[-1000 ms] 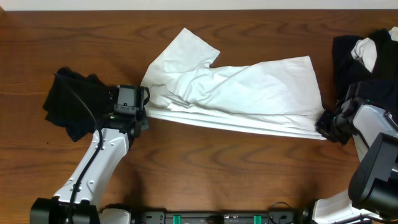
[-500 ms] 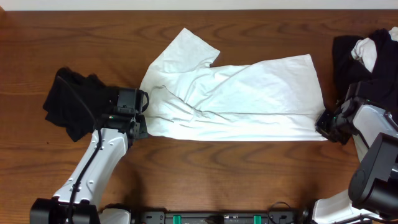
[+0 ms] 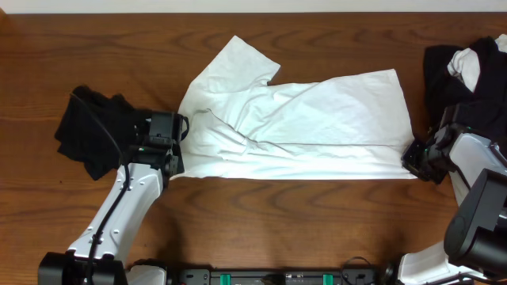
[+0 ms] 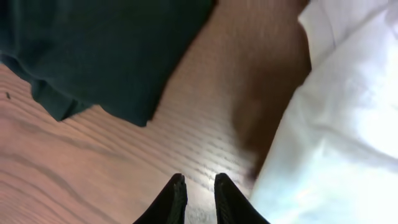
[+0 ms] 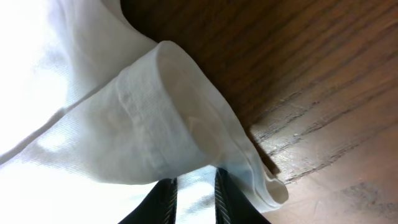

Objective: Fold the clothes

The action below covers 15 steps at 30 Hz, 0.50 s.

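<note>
The white T-shirt (image 3: 317,119) lies spread across the middle of the table, folded lengthwise with a straight front edge. My left gripper (image 3: 176,162) is at its left front corner. In the left wrist view this gripper (image 4: 200,182) has its fingers a little apart over bare wood, with nothing between them and the T-shirt (image 4: 336,137) just to the right. My right gripper (image 3: 413,154) is at the shirt's right front corner. The right wrist view shows that gripper (image 5: 196,183) shut on the doubled white hem (image 5: 143,124).
A black garment (image 3: 91,131) lies bunched at the left, behind my left arm, and shows dark in the left wrist view (image 4: 106,50). A pile of black and white clothes (image 3: 459,71) sits at the far right. Bare wood runs along the table's front.
The shirt's left front corner was drawn toward the front, which flattened the raised fold into a straight edge. My left gripper then closed a little and is now empty. The right gripper held still.
</note>
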Each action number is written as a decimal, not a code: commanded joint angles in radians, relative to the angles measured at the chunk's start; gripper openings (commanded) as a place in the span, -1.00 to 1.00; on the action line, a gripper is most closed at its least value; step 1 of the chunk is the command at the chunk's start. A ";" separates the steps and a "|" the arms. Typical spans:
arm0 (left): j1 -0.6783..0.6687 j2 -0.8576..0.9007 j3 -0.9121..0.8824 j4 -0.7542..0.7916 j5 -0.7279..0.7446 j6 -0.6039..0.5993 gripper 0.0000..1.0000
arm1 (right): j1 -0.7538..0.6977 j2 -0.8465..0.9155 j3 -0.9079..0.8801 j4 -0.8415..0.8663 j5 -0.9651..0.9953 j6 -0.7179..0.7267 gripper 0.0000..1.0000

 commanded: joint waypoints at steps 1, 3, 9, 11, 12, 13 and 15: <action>0.004 -0.019 0.015 0.009 -0.040 -0.030 -0.63 | 0.010 0.014 -0.027 -0.003 0.094 -0.011 -0.63; 0.004 -0.024 0.015 0.023 -0.036 -0.033 -0.63 | 0.010 0.014 -0.027 -0.001 0.110 0.002 -0.62; 0.004 -0.022 0.015 0.092 0.246 -0.032 -0.63 | 0.010 0.013 -0.027 0.039 0.064 0.007 -0.61; 0.004 -0.018 0.011 0.111 0.329 -0.032 -0.63 | 0.010 0.013 -0.027 0.044 0.057 0.007 -0.61; 0.004 -0.014 0.006 0.127 0.367 -0.033 -0.63 | 0.010 0.013 -0.027 0.044 0.058 0.007 -0.61; 0.004 -0.006 0.000 0.145 0.397 -0.032 -0.63 | 0.010 0.013 -0.027 0.040 0.059 0.007 -0.62; 0.004 0.009 -0.011 0.171 0.413 -0.032 -0.63 | 0.010 0.013 -0.027 0.026 0.063 0.007 -0.63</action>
